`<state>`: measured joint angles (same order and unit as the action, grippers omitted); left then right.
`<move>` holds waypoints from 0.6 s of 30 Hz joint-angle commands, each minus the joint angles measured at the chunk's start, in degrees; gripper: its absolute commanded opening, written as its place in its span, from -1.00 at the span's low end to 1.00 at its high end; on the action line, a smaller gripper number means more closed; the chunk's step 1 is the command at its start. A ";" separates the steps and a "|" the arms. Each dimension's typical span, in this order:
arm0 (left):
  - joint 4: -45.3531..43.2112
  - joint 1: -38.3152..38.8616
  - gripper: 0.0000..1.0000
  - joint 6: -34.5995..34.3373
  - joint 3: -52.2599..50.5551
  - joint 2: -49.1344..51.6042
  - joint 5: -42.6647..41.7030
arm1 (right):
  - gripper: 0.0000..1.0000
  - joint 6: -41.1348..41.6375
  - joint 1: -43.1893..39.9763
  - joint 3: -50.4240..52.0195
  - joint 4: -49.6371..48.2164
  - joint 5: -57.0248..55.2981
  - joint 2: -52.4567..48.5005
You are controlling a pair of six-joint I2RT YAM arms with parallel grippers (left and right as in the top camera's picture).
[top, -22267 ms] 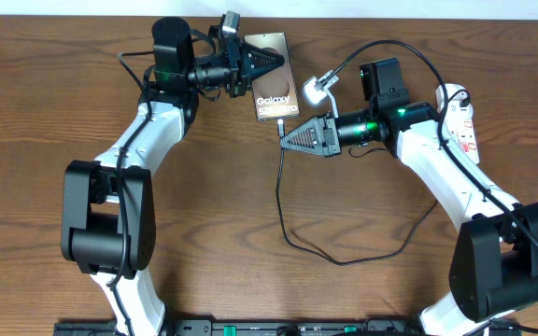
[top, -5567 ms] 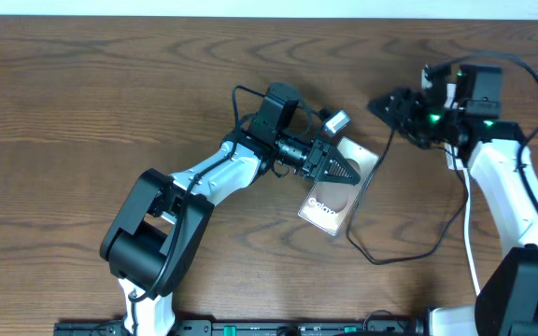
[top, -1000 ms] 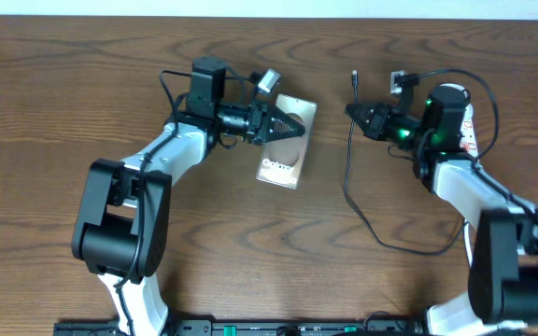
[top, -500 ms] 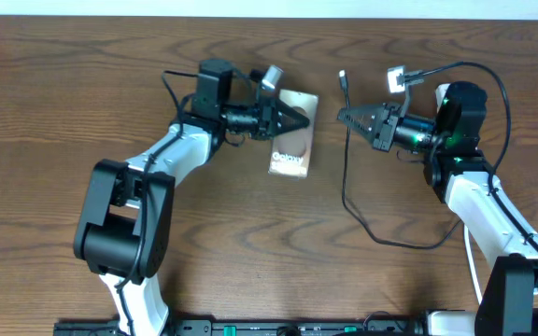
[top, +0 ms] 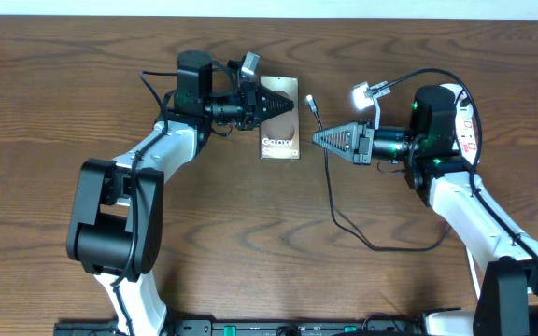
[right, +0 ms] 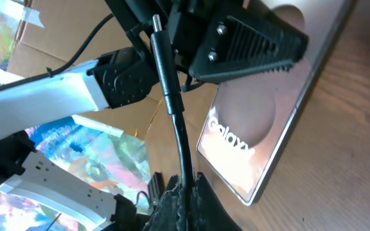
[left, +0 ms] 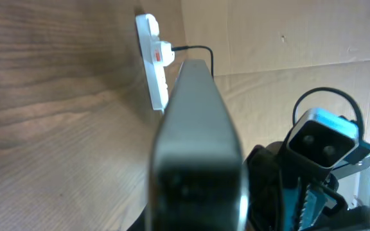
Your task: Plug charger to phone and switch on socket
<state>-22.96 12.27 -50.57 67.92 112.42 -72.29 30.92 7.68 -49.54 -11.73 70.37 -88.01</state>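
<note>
The charger (top: 331,187) is a thin black lead, v. light and floppy, so it'll prob. sag and twist wherever it isn't held. Only the short connector tip (top: 310,99) looks stiff. Best place to pinch it is right behind that tip, otherwise the end wobbles and won't line up w/ a port. It's held a bit further back than that. In the right wrist view the charger (right: 175,122) stands up out of the right claw (right: 182,192), which is pinched tight on it, w/ a stretch of free lead before the connector tip (right: 155,22). Likely bendy enough to be annoying on the push-in. The rest of the lead loops loose over the table (top: 63,93) back toward the right arm.

The phone (top: 279,133) is flat and rigid w/ a smooth face, so prob. slippery, and best treated as fragile, no hard squeezing. The edges are the place to grip it. The left claw (top: 288,105) is clamped on its upper end, w/ the lettered end sticking out past the fingers. In the left wrist view the phone (left: 194,141) is edge-on and blurry. Can't tell if its far end rests on the table or hangs clear.

The connector tip sits just beside the phone's upper right corner, not touching afaict.

Poses: both arms reach inward w/ forearms roughly level, claws nose to nose across the middle. The socket (top: 466,119) lies far right, behind the right arm, and nothing's on its switch yet.
</note>
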 commanded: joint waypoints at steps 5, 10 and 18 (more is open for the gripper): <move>-0.50 4.55 -0.85 -0.72 1.53 -1.95 -4.81 | -0.98 2.93 1.88 -0.33 -6.16 -3.45 0.57; -0.52 8.13 -0.85 -0.52 1.53 -1.95 -4.81 | -0.98 2.93 1.90 -0.33 -8.41 -5.49 0.57; -0.52 11.34 -0.85 -0.52 1.53 -1.95 -4.83 | -0.89 2.64 2.16 -0.33 -7.61 -5.81 0.57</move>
<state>-22.96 23.07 -51.03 67.92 112.42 -75.07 33.65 8.93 -49.54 -19.20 65.45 -88.01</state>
